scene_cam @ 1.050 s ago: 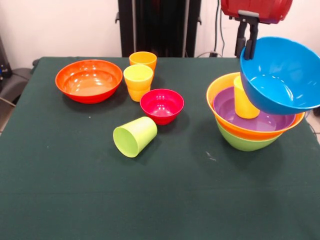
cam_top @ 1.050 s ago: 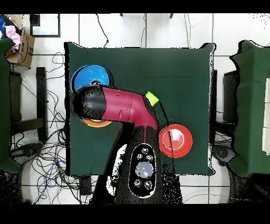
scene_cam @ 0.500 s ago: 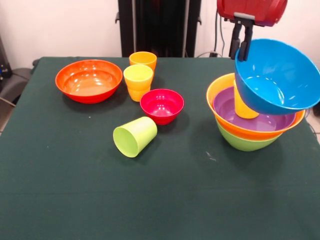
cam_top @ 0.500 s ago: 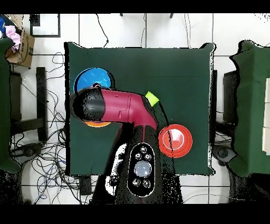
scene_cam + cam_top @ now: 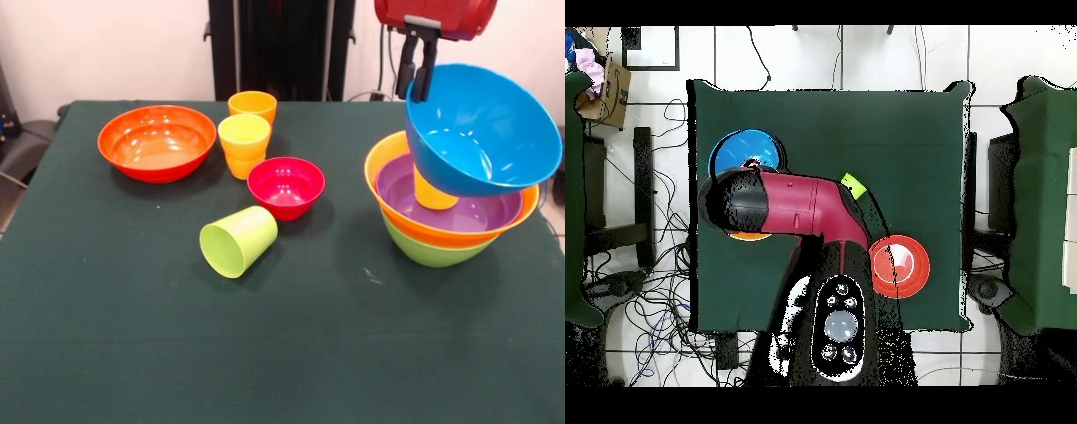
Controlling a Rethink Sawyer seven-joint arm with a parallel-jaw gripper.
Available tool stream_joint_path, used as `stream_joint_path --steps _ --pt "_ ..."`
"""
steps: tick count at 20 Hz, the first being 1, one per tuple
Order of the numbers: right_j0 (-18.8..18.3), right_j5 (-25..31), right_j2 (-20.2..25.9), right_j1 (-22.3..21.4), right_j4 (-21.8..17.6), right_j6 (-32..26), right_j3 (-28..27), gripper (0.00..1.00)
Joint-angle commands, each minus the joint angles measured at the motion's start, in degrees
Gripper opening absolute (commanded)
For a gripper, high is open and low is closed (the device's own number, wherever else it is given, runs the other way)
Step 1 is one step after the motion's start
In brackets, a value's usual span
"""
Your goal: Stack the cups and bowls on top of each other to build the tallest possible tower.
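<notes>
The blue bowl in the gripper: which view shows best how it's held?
The front view: the gripper pinches the rim of the blue bowl, which hangs tilted above the stacked bowls. In the overhead view the arm hides the grip; only part of the bowl shows.

Around your work surface

You have a dark green cloth-covered table [image 5: 132,353], cables [image 5: 660,290] strewn over the tiled floor [image 5: 895,60], a cardboard box [image 5: 610,85] at one corner, and green-draped furniture [image 5: 1045,200] alongside.
</notes>
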Motion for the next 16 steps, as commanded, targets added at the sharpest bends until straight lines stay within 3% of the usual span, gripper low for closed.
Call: stream_joint_path --steps 1,8,16 --pt "-0.77 0.22 6.08 -3.29 -2.52 -3.82 7.03 0.00" --pt "-0.35 4.82 5.69 -5.90 -2.82 -4.05 8.61 0.00" --pt "0.26 -0.75 5.20 -6.12 -4.19 -1.99 13.64 0.00"
